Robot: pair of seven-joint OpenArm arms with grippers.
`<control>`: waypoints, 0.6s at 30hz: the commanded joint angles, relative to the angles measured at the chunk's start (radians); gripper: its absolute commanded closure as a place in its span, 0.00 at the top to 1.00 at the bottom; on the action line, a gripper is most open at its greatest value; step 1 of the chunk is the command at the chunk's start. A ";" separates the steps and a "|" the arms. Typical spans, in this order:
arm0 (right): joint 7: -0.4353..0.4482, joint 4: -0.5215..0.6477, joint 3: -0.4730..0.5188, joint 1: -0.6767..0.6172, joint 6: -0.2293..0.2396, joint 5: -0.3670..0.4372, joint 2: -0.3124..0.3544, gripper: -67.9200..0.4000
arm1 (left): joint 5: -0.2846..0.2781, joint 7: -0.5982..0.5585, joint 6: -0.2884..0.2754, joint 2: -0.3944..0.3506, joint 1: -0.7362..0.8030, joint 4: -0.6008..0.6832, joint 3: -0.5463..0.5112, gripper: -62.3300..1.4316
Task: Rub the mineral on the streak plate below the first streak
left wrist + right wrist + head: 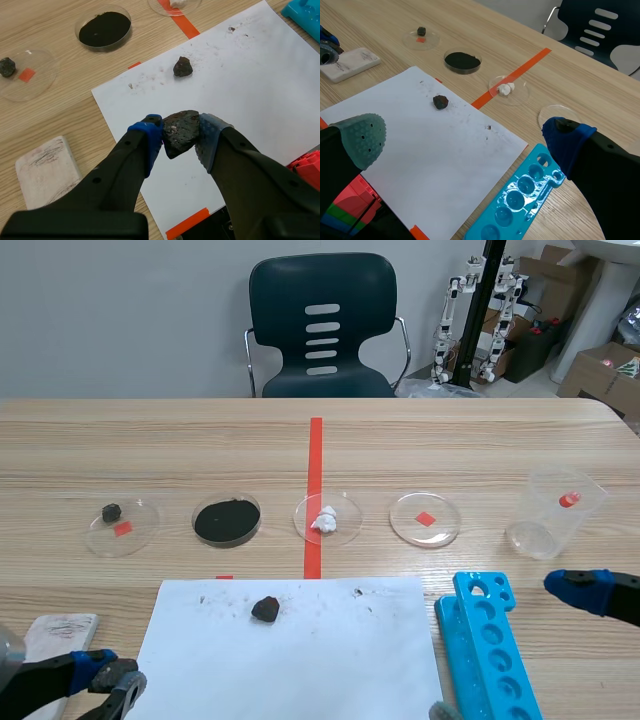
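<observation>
**Rock in the left jaws, tile off to the side**

In the left wrist view we see the left gripper (181, 142) closed on a dark rock (180, 131). The rock is pinched between the two blue pads, with its rough face showing between the fingertips and its lower point poking out below them. The jaws stand only as far apart as the rock is wide.

The rock hangs over the edge of a white paper sheet (240, 85). The white tile (47, 170) lies on the bare wood beside the left finger, clear of both rock and jaws. Faint dark scratches mark its far end.

In the scene view the tile (60, 635) sits at the lower left of the frame, just above the left gripper (112, 682).

A small rock (265, 609) rests on the paper near the middle of the frame.

The right gripper (465, 137) is spread wide and holds nothing. It hangs over the paper's near corner and a blue tray (520, 200).

Across the middle of the scene view stand four clear dishes and a clear cup (565, 512).
</observation>
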 commanded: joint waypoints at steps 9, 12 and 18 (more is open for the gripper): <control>0.018 0.007 0.007 0.001 0.000 0.011 0.008 1.00 | -0.095 0.248 0.010 0.008 -0.084 0.027 -0.002 0.09; 0.018 0.007 0.007 0.001 0.000 0.011 0.008 1.00 | -0.143 0.390 0.013 0.008 -0.150 0.023 -0.002 0.09; 0.018 0.007 0.007 0.001 0.000 0.011 0.008 1.00 | -0.289 0.681 0.066 0.007 -0.293 0.010 -0.015 0.09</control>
